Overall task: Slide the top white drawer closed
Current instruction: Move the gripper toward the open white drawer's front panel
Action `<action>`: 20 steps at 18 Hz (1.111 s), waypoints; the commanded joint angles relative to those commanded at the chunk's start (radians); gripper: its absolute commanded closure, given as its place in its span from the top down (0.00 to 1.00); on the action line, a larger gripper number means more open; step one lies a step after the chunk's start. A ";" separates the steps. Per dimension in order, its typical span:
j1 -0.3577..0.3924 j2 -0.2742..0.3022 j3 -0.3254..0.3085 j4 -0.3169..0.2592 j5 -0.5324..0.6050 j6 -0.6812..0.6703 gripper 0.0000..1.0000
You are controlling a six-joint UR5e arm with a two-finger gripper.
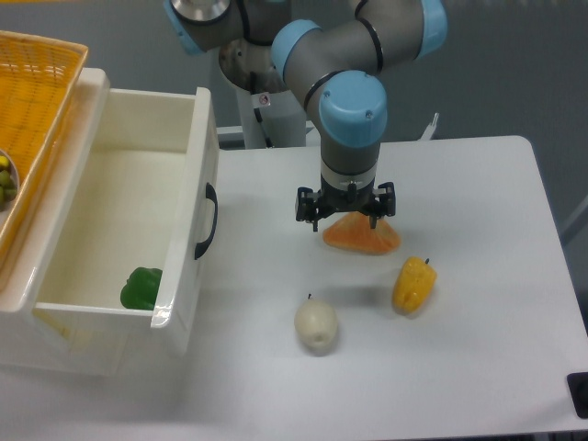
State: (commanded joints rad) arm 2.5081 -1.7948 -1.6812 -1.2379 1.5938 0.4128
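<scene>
The top white drawer [188, 230] stands pulled far out of the cabinet at the left, its glossy front facing right with a black curved handle [208, 220]. A green pepper [141, 288] lies inside near the front wall. My gripper [345, 222] hangs open over the table well to the right of the drawer front, its black fingers spread high above the tabletop. Nothing is between the fingers.
A yellow pepper [413, 284] and a white garlic-like bulb [316, 324] lie on the white table [478, 211] in front of the gripper. An orange wicker basket [32, 110] sits on the cabinet top at the far left.
</scene>
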 joint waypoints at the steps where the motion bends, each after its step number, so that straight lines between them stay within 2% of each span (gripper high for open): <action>1: -0.002 -0.002 0.000 0.000 0.000 -0.029 1.00; 5: -0.008 -0.011 0.000 0.002 -0.006 -0.161 1.00; 12: -0.029 -0.014 -0.003 -0.002 -0.011 -0.224 1.00; 20: -0.136 -0.040 0.002 0.000 -0.011 -0.223 1.00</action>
State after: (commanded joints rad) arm 2.3716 -1.8346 -1.6797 -1.2379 1.5831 0.1902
